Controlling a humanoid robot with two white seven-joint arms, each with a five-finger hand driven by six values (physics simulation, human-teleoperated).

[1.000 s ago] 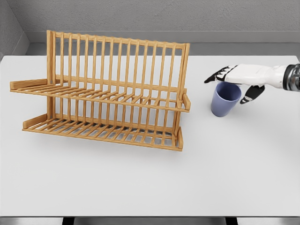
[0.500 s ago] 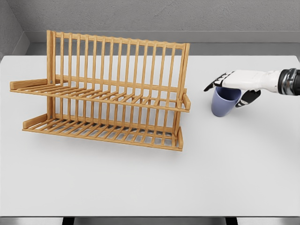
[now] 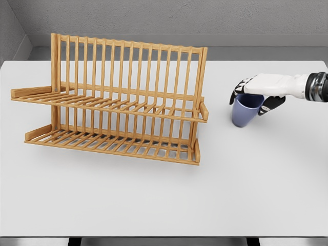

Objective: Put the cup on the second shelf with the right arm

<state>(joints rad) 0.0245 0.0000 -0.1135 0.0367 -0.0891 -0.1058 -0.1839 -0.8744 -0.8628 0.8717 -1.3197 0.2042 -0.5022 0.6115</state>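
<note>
A blue cup (image 3: 245, 113) stands on the white table (image 3: 164, 195), right of the wooden rack and leaning slightly. My right hand (image 3: 250, 101) reaches in from the right edge and lies over the cup's rim. Its fingers (image 3: 236, 93) curl down over the cup's left side, and the thumb (image 3: 270, 104) presses the right side. The two-tier wooden dish rack (image 3: 118, 102) stands at left centre; its upper shelf (image 3: 102, 105) holds nothing. The left arm does not show.
The rack's tall slatted back rises behind both shelves, and small end rails close off each shelf's right end (image 3: 203, 110). A grey wall runs behind the table's far edge.
The right hand's fingers, stretched flat over the cup a second ago, have curled down around its rim. The cup has shifted only slightly.
</note>
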